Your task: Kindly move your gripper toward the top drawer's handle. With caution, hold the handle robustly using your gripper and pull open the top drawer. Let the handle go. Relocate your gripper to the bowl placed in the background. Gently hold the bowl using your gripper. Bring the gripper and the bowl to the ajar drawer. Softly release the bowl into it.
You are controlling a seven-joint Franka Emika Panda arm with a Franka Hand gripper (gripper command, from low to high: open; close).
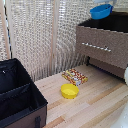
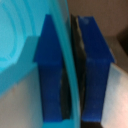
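At the exterior view's left, a black fabric box [image 1: 17,95] sits open on the wooden desk [image 1: 95,107]. Centre: yellow bowl [image 1: 69,90] on the desk, w/ a small printed packet [image 1: 75,76] just behind it, apart. Right: dresser w/ the top drawer [image 1: 102,46] pulled open, silver handle [image 1: 96,47] horizontal on its front. The blue bowl [image 1: 101,11] hangs tilted above the drawer; the tool [image 2: 71,75] itself is prob. cropped at the frame top. Wrist view: both dark-blue fingers [image 2: 95,65] clenched on the bowl's thin rim, one finger each side.
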